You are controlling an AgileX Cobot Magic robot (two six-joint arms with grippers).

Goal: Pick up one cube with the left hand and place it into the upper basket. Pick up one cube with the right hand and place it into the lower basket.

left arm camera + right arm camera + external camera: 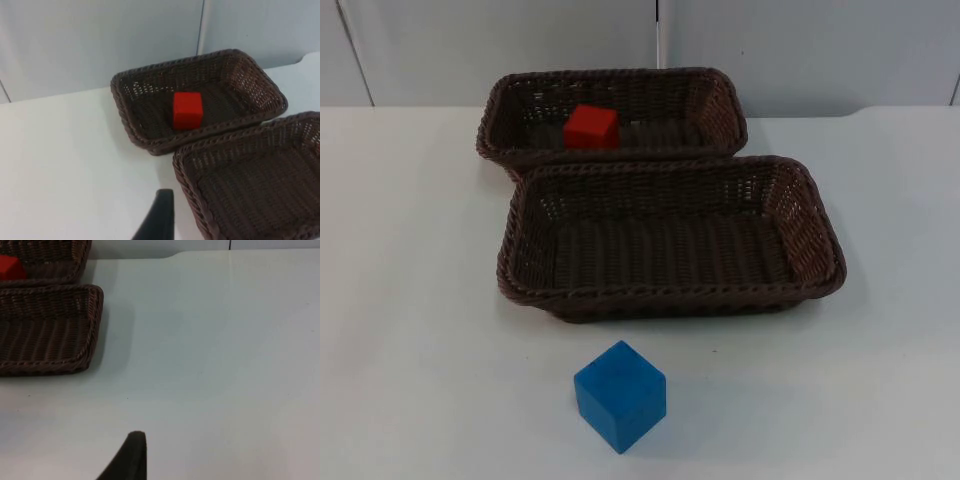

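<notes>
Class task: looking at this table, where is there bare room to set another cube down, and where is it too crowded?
Free: the white table left of both baskets, and right of the lower basket. That basket's floor is bare too. Crowded: the upper basket and lower basket sit rim to rim; the blue cube stands on the table just below the lower basket; the red cube sits in the upper.

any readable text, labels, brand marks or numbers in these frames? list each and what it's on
None: no readable text, label, brand or number in any view.
red cube: plain faces, lying in the upper basket.
blue cube: plain faces, on the white table.
lower basket: bare brown weave, no tag.
grey partition wall: unmarked.
left gripper's fingertip and right gripper's fingertip: plain black.
</notes>
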